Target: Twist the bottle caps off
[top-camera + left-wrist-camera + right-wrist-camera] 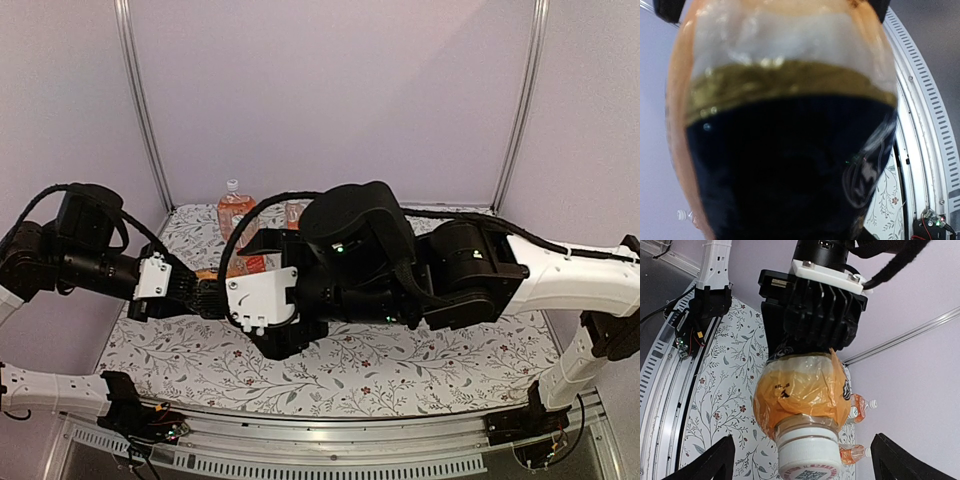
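The left jaws are clenched on the body of a bottle (pixel 800 395) of orange drink. They hold it off the bench (pixel 735 390) on its side, neck aimed at the right arm, so the white cap (pixel 806 446) faces the tool meant to turn it. The right jaws are released, with 1 finger (pixel 715 462) well apart on each side of the cap, touching nothing and lined up to close around it. The cap is on the bottle, so this unscrewing looks unfinished, and a firm, centred pinch seems needed before any twist. In the left wrist view the bottle's label (pixel 790 170) fills the frame: dark navy under a gold band (pixel 785 82), with no words legible. The cap top carries a printed square code, cut off by the frame edge. Small dark marks on the orange body are too blurred to read. 3 more bottles (pixel 235 210) stand at the back of the bench, all capped.
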Robot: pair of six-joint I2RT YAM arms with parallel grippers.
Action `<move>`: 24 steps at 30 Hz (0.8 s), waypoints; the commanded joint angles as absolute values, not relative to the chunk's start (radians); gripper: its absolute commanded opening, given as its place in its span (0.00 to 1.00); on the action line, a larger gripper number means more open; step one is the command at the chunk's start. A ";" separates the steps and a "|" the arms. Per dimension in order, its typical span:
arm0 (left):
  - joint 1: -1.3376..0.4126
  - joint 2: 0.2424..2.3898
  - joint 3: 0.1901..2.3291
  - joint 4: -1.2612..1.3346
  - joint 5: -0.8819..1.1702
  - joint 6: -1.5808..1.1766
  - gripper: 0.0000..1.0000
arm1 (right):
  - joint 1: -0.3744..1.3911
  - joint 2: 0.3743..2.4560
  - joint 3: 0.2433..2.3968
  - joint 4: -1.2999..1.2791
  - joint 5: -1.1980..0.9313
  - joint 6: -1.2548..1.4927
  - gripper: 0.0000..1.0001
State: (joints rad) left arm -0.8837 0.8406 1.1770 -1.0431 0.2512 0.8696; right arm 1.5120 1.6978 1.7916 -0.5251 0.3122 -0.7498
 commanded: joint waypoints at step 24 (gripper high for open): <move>-0.893 0.798 0.979 -0.521 -0.230 0.969 0.23 | 1.197 1.654 1.779 -0.409 -0.103 0.540 0.68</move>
